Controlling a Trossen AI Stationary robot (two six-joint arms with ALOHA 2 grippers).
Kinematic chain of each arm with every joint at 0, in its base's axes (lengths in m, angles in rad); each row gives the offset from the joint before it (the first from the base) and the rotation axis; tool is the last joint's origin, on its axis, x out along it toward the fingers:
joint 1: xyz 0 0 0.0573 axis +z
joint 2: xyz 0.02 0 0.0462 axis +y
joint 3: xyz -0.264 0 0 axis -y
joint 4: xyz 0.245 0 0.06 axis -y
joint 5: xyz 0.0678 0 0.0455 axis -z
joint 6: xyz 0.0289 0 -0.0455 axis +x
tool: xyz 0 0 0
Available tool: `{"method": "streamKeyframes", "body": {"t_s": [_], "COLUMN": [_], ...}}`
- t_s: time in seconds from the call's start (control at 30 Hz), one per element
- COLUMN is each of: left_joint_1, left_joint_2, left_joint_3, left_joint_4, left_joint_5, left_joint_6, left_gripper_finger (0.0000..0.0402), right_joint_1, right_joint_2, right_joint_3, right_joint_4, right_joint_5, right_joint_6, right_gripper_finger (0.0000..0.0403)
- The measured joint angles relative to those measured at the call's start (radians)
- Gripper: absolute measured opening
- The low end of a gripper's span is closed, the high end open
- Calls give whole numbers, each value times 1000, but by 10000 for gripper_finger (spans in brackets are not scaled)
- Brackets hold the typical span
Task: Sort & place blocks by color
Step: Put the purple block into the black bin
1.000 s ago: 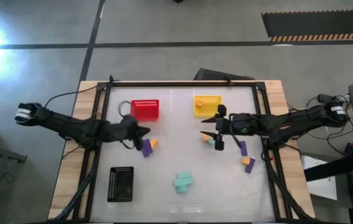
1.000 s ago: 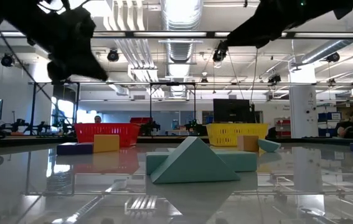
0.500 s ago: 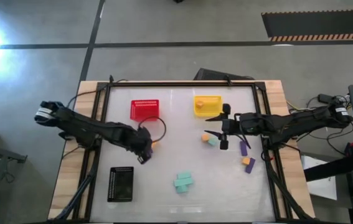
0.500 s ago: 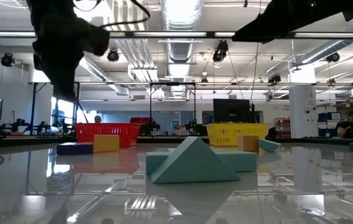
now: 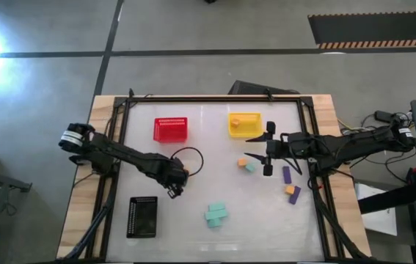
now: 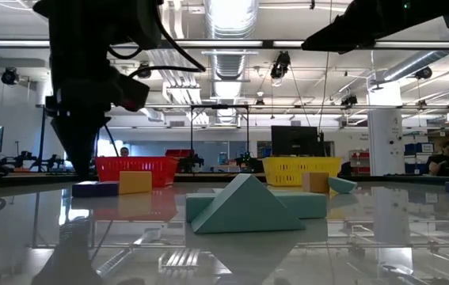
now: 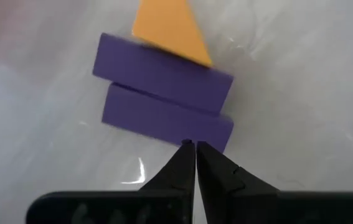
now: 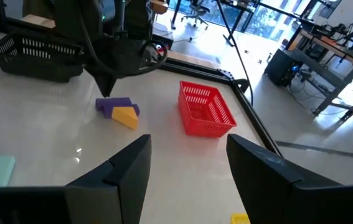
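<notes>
High view: left gripper (image 5: 172, 189) sits at table centre-left, over the purple block (image 5: 172, 178) and orange wedge (image 5: 183, 171). Right gripper (image 5: 268, 149) is at centre-right, fingers spread wide, holding nothing. Red basket (image 5: 171, 129) and yellow basket (image 5: 243, 123) at far side; black basket (image 5: 142, 217) near-left. Teal blocks (image 5: 216, 214) near centre; more blocks approx. beside right gripper.

Low view: teal blocks (image 6: 248, 207) in foreground; left arm is a dark mass at left.

Left wrist view: fingers (image 7: 182, 168) pinched together, tips just at purple block (image 7: 164, 93) edge, nothing held.

Right wrist view: fingers (image 8: 129, 168) wide apart. No legible writing in any view.
</notes>
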Motion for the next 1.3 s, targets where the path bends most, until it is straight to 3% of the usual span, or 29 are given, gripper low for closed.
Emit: {"method": "streamKeyframes", "body": {"t_s": [0.67,0.93,1.3], "left_joint_1": [6,7,11], "left_joint_2": [6,-36,-147], "left_joint_3": [-45,-47,-35], "left_joint_4": [20,-202,-104], "left_joint_5": [-53,-26,-1], "left_joint_6": [-38,-37,-89], "left_gripper_finger": [0,0,16], "right_joint_1": [0,0,0], "right_joint_2": [2,2,2], "right_joint_3": [-1,-1,-3], "right_joint_4": [0,0,-2], "right_joint_5": [0,0,0], "right_joint_6": [1,2,4], "right_gripper_finger": [201,201,201]}}
